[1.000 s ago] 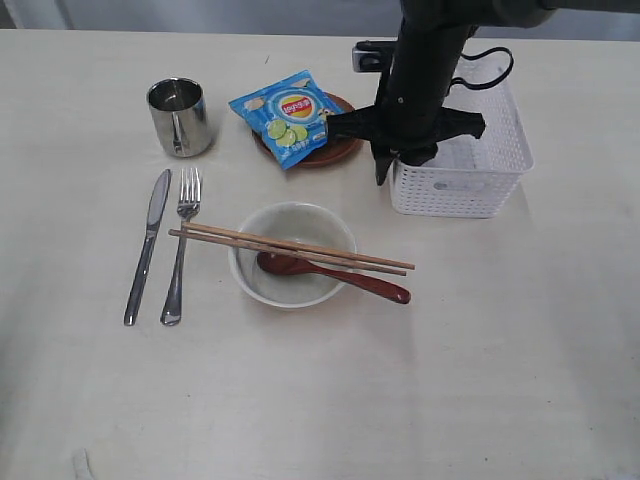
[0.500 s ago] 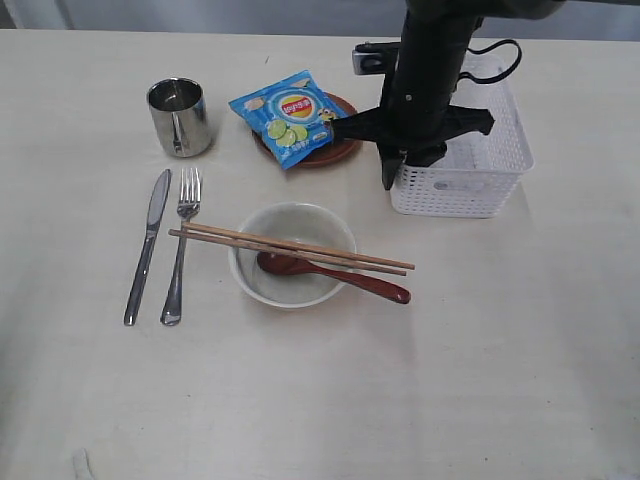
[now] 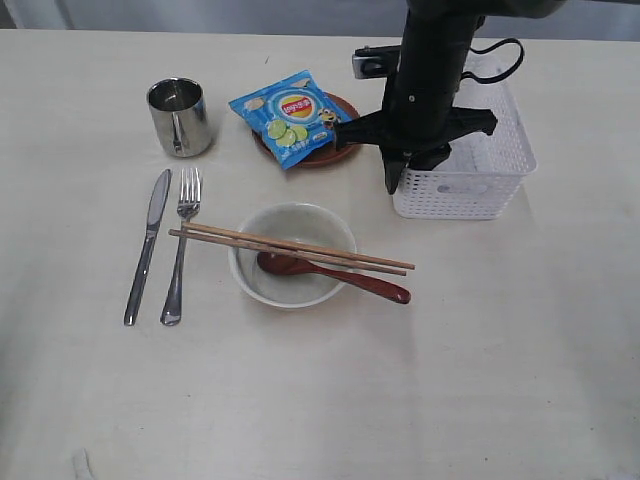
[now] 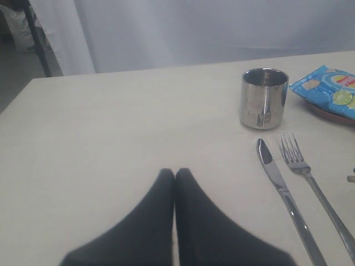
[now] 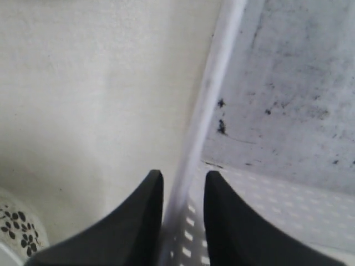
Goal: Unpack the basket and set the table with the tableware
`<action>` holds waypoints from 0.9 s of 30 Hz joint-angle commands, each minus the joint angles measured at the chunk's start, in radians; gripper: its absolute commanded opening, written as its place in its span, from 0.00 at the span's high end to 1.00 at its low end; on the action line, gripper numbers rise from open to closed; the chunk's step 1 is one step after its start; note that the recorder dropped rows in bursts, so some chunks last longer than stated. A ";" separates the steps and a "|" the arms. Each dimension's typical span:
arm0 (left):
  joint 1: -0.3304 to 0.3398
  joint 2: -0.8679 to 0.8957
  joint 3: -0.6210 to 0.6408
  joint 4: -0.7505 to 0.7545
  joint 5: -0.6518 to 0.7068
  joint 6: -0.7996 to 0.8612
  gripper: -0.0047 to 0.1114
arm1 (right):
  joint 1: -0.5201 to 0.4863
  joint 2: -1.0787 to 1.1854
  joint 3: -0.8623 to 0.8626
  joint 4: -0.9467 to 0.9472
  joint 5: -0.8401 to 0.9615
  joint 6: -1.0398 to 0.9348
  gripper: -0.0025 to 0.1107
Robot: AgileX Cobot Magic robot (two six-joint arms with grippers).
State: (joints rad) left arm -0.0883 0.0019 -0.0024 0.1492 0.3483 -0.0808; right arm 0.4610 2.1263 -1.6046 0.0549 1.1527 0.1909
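The right gripper (image 5: 182,176) stood half open, its fingers clamped on either side of the basket (image 3: 455,195) wall. The left gripper (image 4: 175,173) was closed and empty over the table (image 3: 500,350). Since a second earlier, the basket had slid slightly rightward, away from the plate (image 3: 335,152).

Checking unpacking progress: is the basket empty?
Looks empty: the basket shows bare floor in the right wrist view, though the arm hides part.
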 commanded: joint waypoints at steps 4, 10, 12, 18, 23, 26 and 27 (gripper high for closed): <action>-0.005 -0.002 0.002 -0.002 -0.001 -0.002 0.96 | -0.033 -0.132 -0.068 -0.055 -0.024 -0.048 0.76; -0.005 -0.002 0.002 -0.002 -0.001 -0.002 0.96 | -0.068 -0.345 -0.047 0.020 -0.140 -0.163 0.80; -0.005 -0.002 0.002 -0.002 -0.001 -0.002 0.96 | -0.045 -0.453 0.082 0.077 -0.336 -0.191 0.96; -0.005 -0.002 0.002 -0.002 -0.001 -0.002 0.96 | 0.000 -0.794 0.482 0.075 -0.712 -0.183 0.98; -0.005 -0.002 0.002 -0.002 -0.001 -0.002 0.96 | 0.000 -0.966 0.552 0.075 -0.633 -0.180 0.98; -0.005 -0.002 0.002 -0.002 -0.001 -0.002 0.96 | 0.000 -1.039 0.554 0.075 -0.608 -0.180 0.98; -0.005 -0.002 0.002 -0.001 -0.001 -0.002 0.96 | 0.000 -1.061 0.554 0.075 -0.608 -0.180 0.98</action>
State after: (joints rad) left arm -0.0883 0.0019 -0.0024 0.1492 0.3483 -0.0808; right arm 0.4608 1.1220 -1.0567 0.1284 0.5334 0.0074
